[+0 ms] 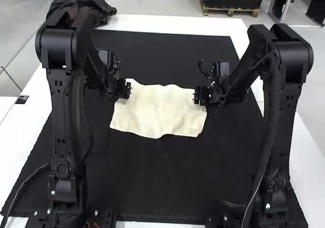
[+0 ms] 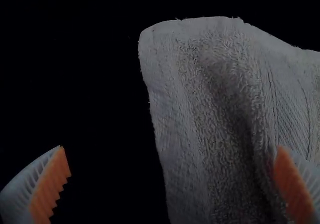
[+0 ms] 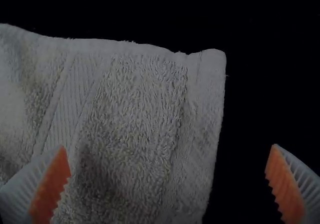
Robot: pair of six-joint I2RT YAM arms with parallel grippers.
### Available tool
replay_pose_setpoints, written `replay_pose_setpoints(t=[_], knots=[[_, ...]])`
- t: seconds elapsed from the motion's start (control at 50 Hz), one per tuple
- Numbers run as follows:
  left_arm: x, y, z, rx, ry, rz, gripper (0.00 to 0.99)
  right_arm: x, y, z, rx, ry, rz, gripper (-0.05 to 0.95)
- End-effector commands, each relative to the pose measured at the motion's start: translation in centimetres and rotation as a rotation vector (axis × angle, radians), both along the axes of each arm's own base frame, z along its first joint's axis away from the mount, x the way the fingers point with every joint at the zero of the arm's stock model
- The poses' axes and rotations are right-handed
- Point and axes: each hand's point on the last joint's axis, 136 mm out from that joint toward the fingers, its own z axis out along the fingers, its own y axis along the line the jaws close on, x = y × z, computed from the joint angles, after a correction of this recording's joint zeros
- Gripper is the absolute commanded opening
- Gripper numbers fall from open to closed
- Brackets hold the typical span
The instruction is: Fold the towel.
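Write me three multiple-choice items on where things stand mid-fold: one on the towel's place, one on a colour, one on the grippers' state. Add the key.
1. Where does the towel lie?
A) On the floor
B) On the black mat
C) On the white surface past the mat's far edge

2. What colour are the finger pads of the left gripper?
A) Orange
B) Green
C) Blue

3. How do the left gripper and the right gripper stand?
A) Both shut
B) Left shut, right open
C) Both open

Key:
1. B: the high view shows black mat all round the towel.
2. A: the left wrist view shows orange ribbed pads on both fingers.
3. C: each wrist view shows its two fingers wide apart.
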Motion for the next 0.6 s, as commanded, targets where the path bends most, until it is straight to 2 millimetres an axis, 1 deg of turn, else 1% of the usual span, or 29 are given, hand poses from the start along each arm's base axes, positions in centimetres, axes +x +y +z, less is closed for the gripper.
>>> replay_pose_setpoints(t=[0.0,0.22,0.36,0.44,0.52,0.54,0.56,0.58], knots=[[0.6,0.7,-0.2,0.009,-0.007,0.002,0.952,0.4,0.9,-0.3,0.013,0.001,0.017,0.91],[0.3,1.2,-1.0,0.021,0.009,-0.001,0.952,0.3,0.8,-1.5,0.005,0.02,0.017,0.91],[0.1,1.3,-1.4,0.025,0.021,0.0,0.939,0.3,0.7,-1.8,0.0,0.023,0.012,0.91],[0.0,1.7,-1.7,0.033,0.028,0.013,0.882,0.2,0.9,-1.8,0.003,0.026,0.016,0.91],[-0.2,2.1,-2.2,0.038,0.04,0.018,0.784,0.1,1.2,-1.9,0.005,0.029,0.032,0.9],[-0.3,2.0,-2.4,0.037,0.044,0.018,0.741,0.1,1.4,-2.0,0.003,0.029,0.038,0.88],[-0.4,2.1,-2.6,0.038,0.05,0.019,0.687,0.1,1.5,-2.0,0.0,0.028,0.043,0.83],[-0.6,2.0,-2.9,0.04,0.058,0.015,0.607,0.0,1.5,-2.2,-0.004,0.03,0.047,0.78]])
